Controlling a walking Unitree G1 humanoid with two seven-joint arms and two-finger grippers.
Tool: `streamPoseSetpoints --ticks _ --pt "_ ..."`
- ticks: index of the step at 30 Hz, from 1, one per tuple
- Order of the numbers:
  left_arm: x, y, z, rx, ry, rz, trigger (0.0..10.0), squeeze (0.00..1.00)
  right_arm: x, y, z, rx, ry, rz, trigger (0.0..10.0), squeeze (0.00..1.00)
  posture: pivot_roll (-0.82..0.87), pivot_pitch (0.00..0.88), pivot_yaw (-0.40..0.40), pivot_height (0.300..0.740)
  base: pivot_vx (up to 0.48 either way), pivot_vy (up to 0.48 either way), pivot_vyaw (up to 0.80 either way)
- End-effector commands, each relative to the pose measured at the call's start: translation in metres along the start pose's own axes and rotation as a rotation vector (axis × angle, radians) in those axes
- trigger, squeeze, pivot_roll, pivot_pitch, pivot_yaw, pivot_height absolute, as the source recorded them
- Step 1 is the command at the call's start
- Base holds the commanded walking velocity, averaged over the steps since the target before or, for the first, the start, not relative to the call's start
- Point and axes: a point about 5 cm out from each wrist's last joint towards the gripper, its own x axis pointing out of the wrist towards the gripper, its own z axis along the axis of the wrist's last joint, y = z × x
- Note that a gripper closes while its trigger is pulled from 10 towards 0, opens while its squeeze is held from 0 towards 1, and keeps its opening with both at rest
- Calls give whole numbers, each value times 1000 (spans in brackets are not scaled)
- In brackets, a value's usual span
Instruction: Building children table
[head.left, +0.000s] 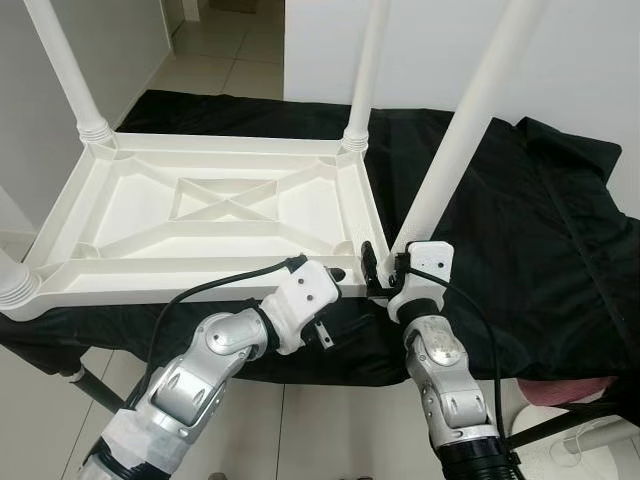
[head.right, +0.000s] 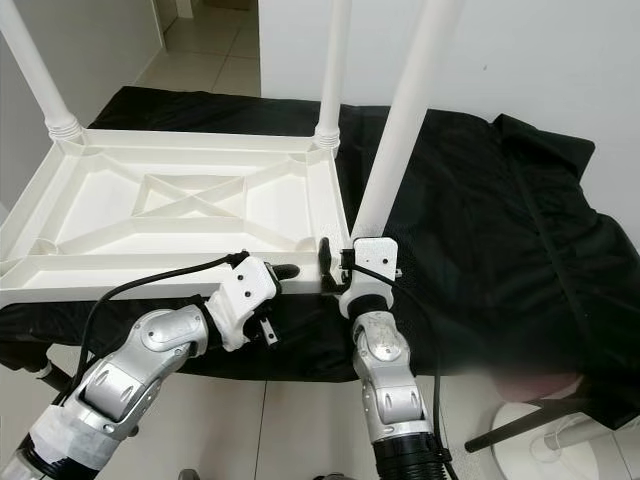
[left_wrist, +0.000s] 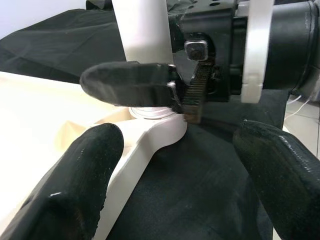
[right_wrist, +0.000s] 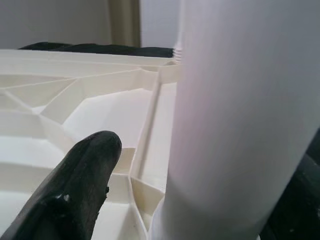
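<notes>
White plastic leg (head.left: 470, 125) stood at the tabletop's (head.left: 220, 205) near right corner, between the right tool's open fingers; best kept upright while turning. Left tool (left_wrist: 170, 165) hovered released nearby.

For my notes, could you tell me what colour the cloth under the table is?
Black cloth, clearest in the left eye view.

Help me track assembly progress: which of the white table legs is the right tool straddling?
The near-right corner leg, leaning rightward from the upturned tabletop. The right tool straddles its base; the other legs stand untouched at the other corners.
</notes>
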Motion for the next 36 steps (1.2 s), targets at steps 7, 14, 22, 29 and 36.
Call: streamPoseSetpoints --ticks 7,14,22,29,36 --pt "3 0 1 21 5 -44 10000 0 4 -14 -3 -58 -30 173 10000 0 -13 83 -45 740 0 0 0" --pt "6 -2 3 21 1 -50 10000 0 14 -16 -8 -99 -3 298 10000 0 -16 80 -34 740 0 0 0" --pt "9 -2 4 21 -6 -58 10000 0 24 -19 -5 -134 5 433 980 0 -22 76 -35 740 0 0 0" --pt "9 -2 4 15 -9 -42 10000 0 23 -26 -11 -126 24 467 0 0 -19 77 -62 740 0 0 0" --pt "9 -4 3 11 -10 -40 10000 0 19 -29 -13 -84 47 438 10000 0 -17 76 -72 740 0 0 0"
